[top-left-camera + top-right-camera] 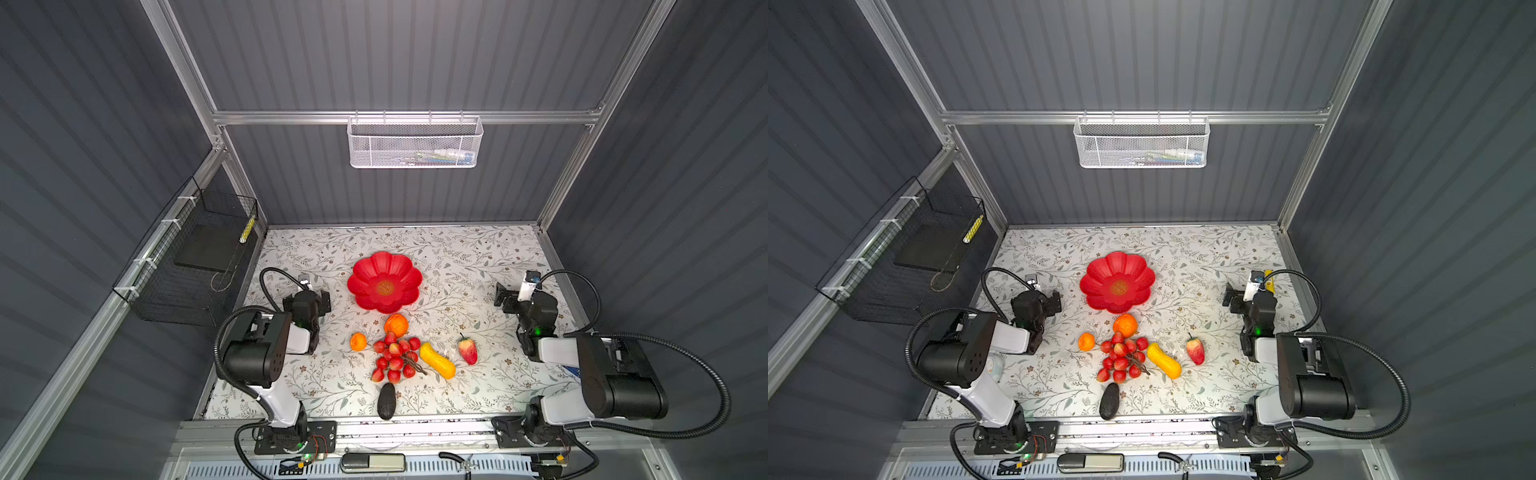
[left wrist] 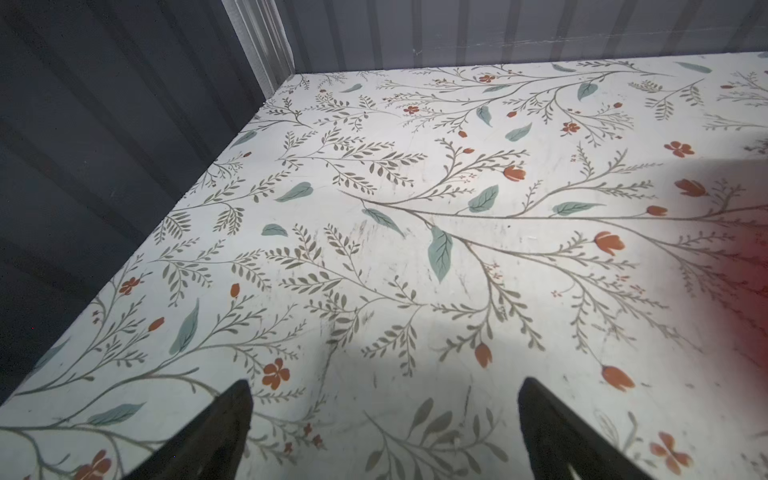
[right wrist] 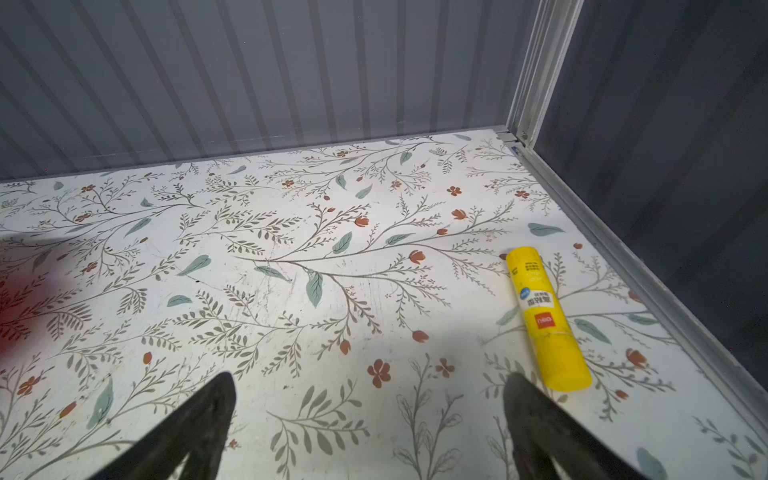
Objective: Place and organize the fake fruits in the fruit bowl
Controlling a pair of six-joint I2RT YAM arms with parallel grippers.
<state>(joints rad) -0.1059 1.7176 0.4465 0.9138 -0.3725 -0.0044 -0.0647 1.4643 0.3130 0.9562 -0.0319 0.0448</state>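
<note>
On the surface (image 1: 478,266), the fruit bowl (image 1: 384,266) sits centre, farthest. Just nearer lies the big orange (image 1: 396,325), then the grape bunch (image 1: 395,357). The small orange (image 1: 358,341) lies left of the bunch, the oblong fruit (image 1: 437,360) just right, and the pointed fruit (image 1: 468,351) farther right. The avocado (image 1: 387,401) lies nearest.

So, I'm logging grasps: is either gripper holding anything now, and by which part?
Nothing is held: the left gripper and right gripper both stand open and empty over the table.

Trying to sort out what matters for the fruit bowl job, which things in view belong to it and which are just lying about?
For the job: red fruit bowl, big orange, small orange, red grape bunch, yellow oblong fruit, red-yellow pointed fruit, dark avocado.

Lying about: yellow tube, white mesh basket, black wire basket.
</note>
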